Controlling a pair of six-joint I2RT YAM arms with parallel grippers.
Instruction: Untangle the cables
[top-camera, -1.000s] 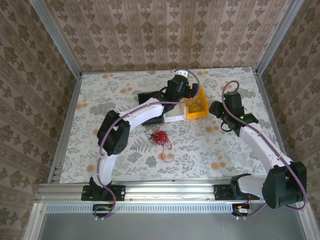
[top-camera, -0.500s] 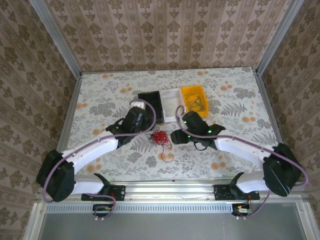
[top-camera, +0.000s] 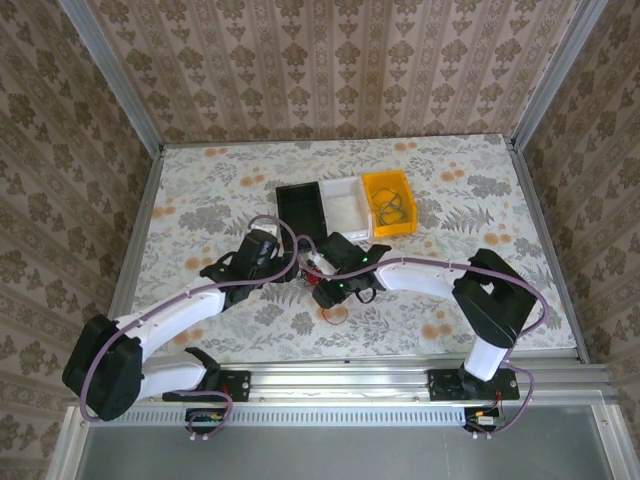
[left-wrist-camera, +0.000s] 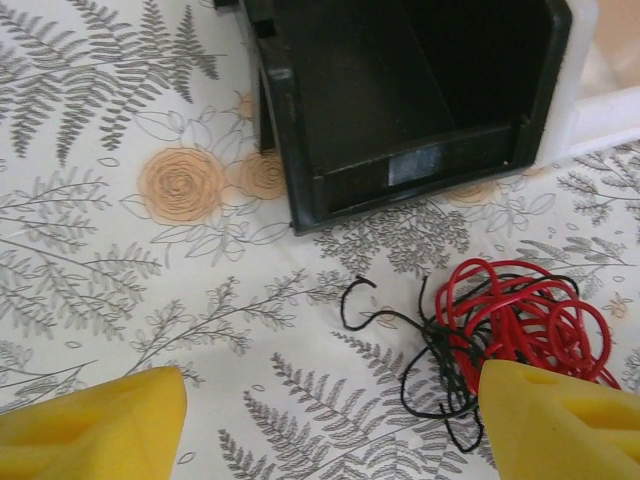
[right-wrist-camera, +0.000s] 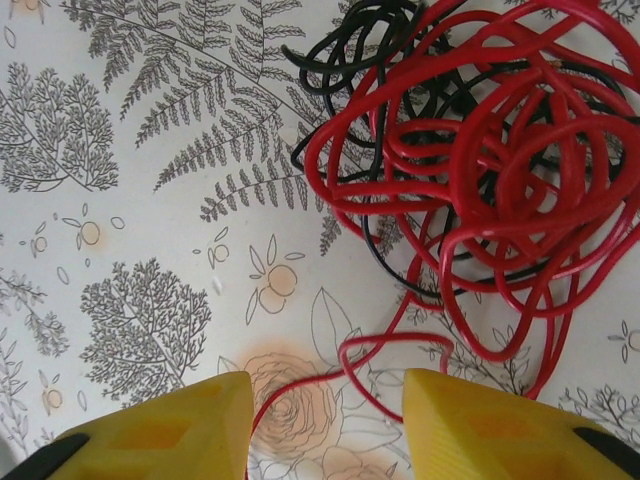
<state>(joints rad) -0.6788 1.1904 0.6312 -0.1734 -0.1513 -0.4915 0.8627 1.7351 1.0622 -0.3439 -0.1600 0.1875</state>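
The cables lie on the floral table as one knot: a bright red cable (right-wrist-camera: 490, 170) wound through a thin black one (right-wrist-camera: 350, 60). My right gripper (right-wrist-camera: 325, 430) is open low over the knot's near side, with a loose red strand (right-wrist-camera: 300, 385) lying on the table between its yellow fingers. My left gripper (left-wrist-camera: 330, 430) is open to the left of the knot, where the red loops (left-wrist-camera: 520, 310) and black strands (left-wrist-camera: 430, 350) reach its right finger (left-wrist-camera: 560, 420). From above, both grippers (top-camera: 293, 268) (top-camera: 325, 285) crowd the knot (top-camera: 316, 264) and a red tail (top-camera: 336, 316) trails toward the near edge.
Three bins stand in a row behind the knot: black (top-camera: 300, 205), white (top-camera: 345, 205) and yellow (top-camera: 390, 188), the yellow one with a dark wire (top-camera: 392, 210) in it. The black bin's front wall (left-wrist-camera: 400, 170) is just beyond the left gripper. Metal rails edge the table.
Both arms swung in from the bins to the knot, the left one coming down on its left and the right one sweeping left onto it. Both pairs of jaws have narrowed somewhat.
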